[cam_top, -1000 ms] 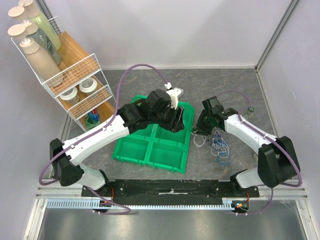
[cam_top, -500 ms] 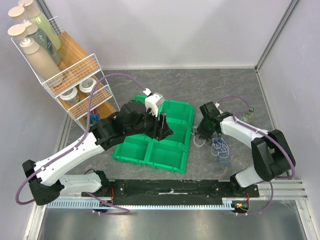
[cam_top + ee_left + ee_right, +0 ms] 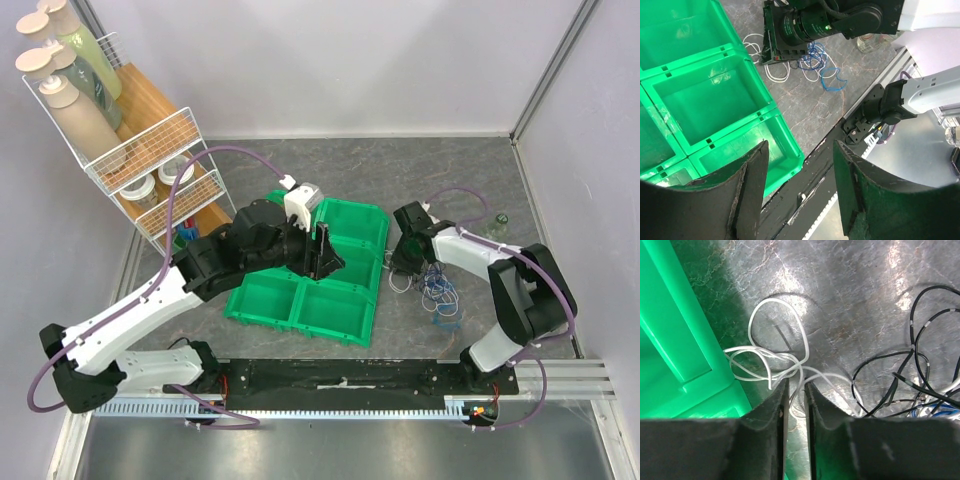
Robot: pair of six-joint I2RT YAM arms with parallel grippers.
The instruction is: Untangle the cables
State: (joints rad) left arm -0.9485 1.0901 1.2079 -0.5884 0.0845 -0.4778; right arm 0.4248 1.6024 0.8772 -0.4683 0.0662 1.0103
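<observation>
Crowding the white cable point(image 3: 785, 359) sits a green bin point(image 3: 675, 330).

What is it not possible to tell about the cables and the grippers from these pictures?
- Right wrist view: whether the right gripper pinches the white cable; the fingers hide the strand between them.
- Top view: how strands cross in the cable pile; too small, partly under the gripper.
- Right wrist view: the black cable is cut off by the right edge.
- Left wrist view: what the clear object is; the right arm covers part.
</observation>
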